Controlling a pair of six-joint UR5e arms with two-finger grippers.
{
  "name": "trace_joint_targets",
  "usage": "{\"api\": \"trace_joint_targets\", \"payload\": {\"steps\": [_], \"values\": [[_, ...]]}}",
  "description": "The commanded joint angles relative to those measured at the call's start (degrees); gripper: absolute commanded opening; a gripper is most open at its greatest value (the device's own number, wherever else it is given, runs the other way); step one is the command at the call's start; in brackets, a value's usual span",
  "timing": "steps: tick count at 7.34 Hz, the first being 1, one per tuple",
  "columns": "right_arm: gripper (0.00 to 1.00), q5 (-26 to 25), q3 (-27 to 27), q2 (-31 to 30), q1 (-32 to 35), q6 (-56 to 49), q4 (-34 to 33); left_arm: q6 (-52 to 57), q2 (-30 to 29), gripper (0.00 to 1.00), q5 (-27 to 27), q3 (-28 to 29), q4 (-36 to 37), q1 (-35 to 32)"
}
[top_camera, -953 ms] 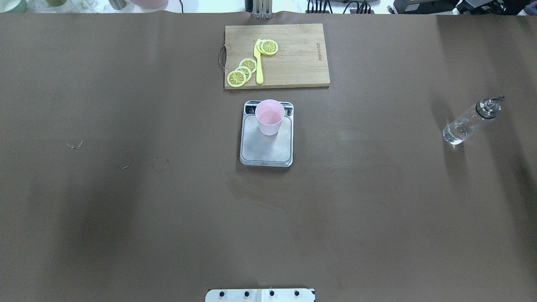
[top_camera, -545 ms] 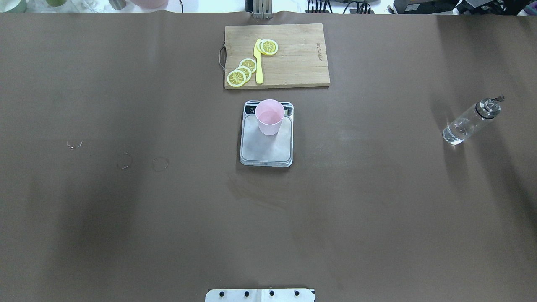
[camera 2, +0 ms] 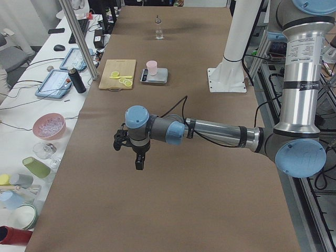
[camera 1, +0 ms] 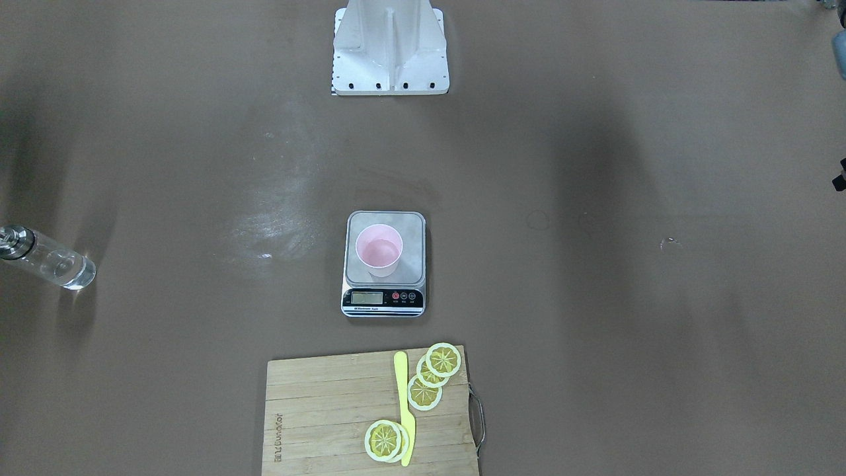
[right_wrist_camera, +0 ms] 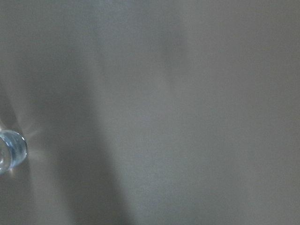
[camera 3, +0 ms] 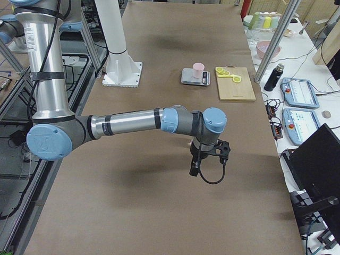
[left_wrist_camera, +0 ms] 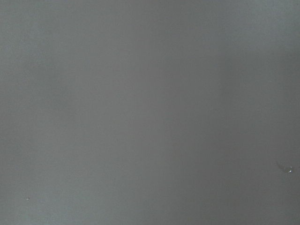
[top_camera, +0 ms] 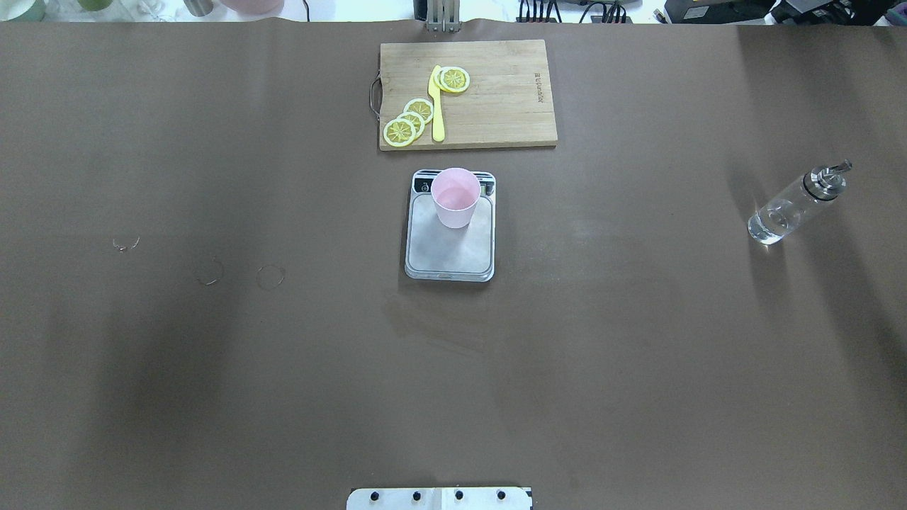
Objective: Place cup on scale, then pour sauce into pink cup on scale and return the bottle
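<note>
The pale pink cup (top_camera: 455,198) stands upright on the scale (top_camera: 450,251), near its display end, at the table's middle; both also show in the front view, cup (camera 1: 379,250) and scale (camera 1: 383,299). The clear glass bottle (top_camera: 790,209) with its silver spout stands alone at the table's right end, with clear sauce inside; its base shows in the right wrist view (right_wrist_camera: 10,150). My left gripper (camera 2: 139,161) hangs over bare table at the left end. My right gripper (camera 3: 194,170) hangs over the right end. I cannot tell whether either is open or shut.
A wooden cutting board (top_camera: 496,92) with lemon slices and a yellow knife (top_camera: 437,106) lies just beyond the scale. The robot's white base (camera 1: 390,46) is at the near edge. A side bench with bowls, tablets and a black flask (camera 2: 77,80) runs along the table's far side.
The cup, scale and bottle have not moved. My right gripper has risen and shifted a little.
</note>
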Motion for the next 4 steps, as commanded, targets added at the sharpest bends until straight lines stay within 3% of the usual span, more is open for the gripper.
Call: {"api": "trace_joint_targets", "payload": {"steps": [1,4], "values": [[1.00,-0.14,-0.28,-2.26,1.63,-2.60,1.40,0.05,0.01,0.98,0.00,0.02,0.00,0.00],[1.00,-1.55,-0.28,-0.60,1.64,-1.64,1.40,0.05,0.01,0.98,0.00,0.02,0.00,0.00]]}}
